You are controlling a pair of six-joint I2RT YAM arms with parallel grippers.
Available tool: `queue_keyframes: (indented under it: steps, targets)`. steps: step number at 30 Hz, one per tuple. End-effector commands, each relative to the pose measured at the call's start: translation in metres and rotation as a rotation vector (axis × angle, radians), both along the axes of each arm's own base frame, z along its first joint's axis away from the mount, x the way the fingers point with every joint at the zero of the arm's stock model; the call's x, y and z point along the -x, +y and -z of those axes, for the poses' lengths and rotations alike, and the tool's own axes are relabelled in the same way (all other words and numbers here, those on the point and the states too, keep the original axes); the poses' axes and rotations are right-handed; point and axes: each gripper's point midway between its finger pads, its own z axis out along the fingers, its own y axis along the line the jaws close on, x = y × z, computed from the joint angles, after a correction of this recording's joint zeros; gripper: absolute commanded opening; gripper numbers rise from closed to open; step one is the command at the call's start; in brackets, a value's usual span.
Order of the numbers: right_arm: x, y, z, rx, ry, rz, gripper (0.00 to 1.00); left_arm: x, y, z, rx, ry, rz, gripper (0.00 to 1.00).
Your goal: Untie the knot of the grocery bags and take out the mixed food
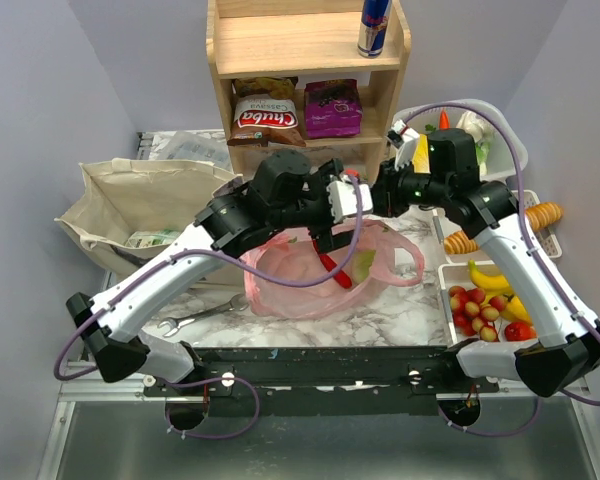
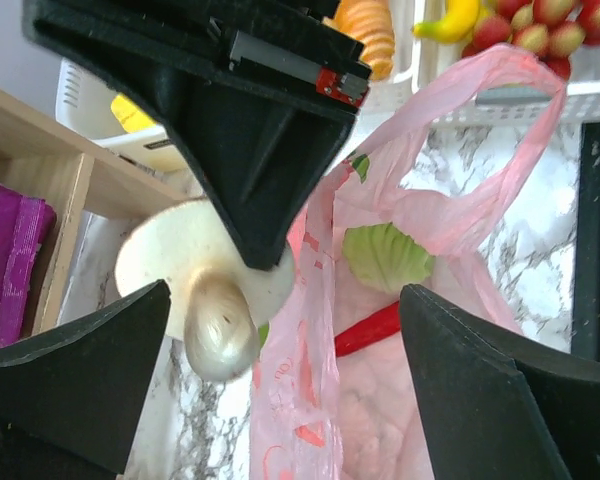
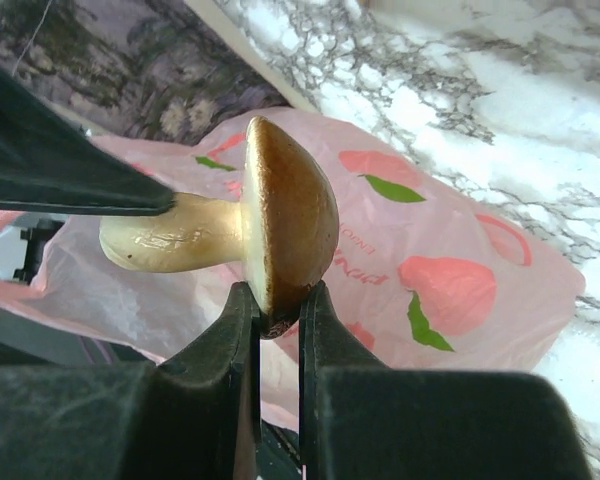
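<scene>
The pink bag (image 1: 300, 275) lies open on the marble table, its handle loop (image 1: 405, 262) loose; no knot shows. My right gripper (image 3: 278, 300) is shut on the cap edge of a pale mushroom (image 3: 280, 230), held above the bag (image 3: 430, 290). My left gripper (image 2: 285, 300) is open wide, with the mushroom's stem (image 2: 218, 335) between its fingers. A red pepper (image 2: 370, 328) and a green item (image 2: 385, 255) lie inside the bag. In the top view both grippers meet above the bag, left (image 1: 340, 205) and right (image 1: 380, 195). The beige tote (image 1: 140, 200) lies at the left.
A wooden shelf (image 1: 310, 60) at the back holds a Chuba bag (image 1: 265, 120), a purple packet (image 1: 332, 108) and a can (image 1: 373, 25). White trays (image 1: 448, 300) at the right hold a banana (image 1: 488, 278) and small fruits. A wrench (image 1: 195, 318) lies front left.
</scene>
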Motion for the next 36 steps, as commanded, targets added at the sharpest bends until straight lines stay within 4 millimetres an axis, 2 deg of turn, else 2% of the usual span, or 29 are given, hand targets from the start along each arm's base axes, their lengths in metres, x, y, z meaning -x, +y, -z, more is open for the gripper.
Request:
queue_keyframes:
  steps: [1,3,5,8,12,15,19,24,26,27,30,31,33,36]
  targets:
    - [-0.015,-0.004,-0.024,-0.015,-0.059,0.073,0.01,0.022,0.023,-0.048,0.197,-0.009,0.028,0.98]
    - [-0.022,-0.014,-0.031,-0.038,-0.050,0.114,0.01,0.026,0.032,-0.058,0.252,0.005,0.038,0.98]
    - [-0.037,-0.034,-0.039,-0.102,-0.020,0.165,0.01,0.022,0.040,-0.062,0.273,0.029,0.020,0.98]
    - [-0.066,-0.078,-0.046,-0.182,0.019,0.266,0.01,0.014,0.046,-0.047,0.212,0.066,-0.005,0.98]
    - [-0.099,-0.135,-0.041,-0.198,0.034,0.390,0.01,0.007,0.050,-0.019,0.119,0.080,-0.018,0.98]
    - [-0.122,-0.172,-0.027,-0.166,0.024,0.466,0.01,0.007,0.050,-0.006,0.087,0.097,-0.017,0.99]
    - [-0.174,-0.222,0.006,-0.057,0.006,0.601,0.01,0.009,0.045,0.015,0.026,0.128,0.027,0.95]
    - [-0.230,-0.253,0.026,-0.018,-0.032,0.713,0.01,0.027,0.043,0.043,-0.065,0.107,0.174,0.80]
    - [-0.249,-0.263,0.043,0.006,-0.005,0.751,0.01,0.037,0.043,0.052,-0.087,0.065,0.231,0.74]
    - [-0.255,-0.268,0.050,0.019,0.011,0.767,0.11,0.041,0.043,0.057,-0.100,0.051,0.255,0.73]
    - [-0.268,-0.273,0.063,0.043,0.060,0.775,0.64,0.053,0.044,0.065,-0.135,0.000,0.325,0.73]
    - [-0.267,-0.271,0.060,0.039,0.067,0.762,0.71,0.057,0.045,0.067,-0.142,-0.010,0.346,0.73]
    - [-0.256,-0.257,0.052,0.011,0.067,0.683,0.79,0.067,0.045,0.068,-0.166,-0.035,0.396,0.69]
    - [-0.217,-0.219,0.035,-0.065,0.071,0.474,0.85,0.083,0.044,0.076,-0.204,-0.058,0.462,0.60]
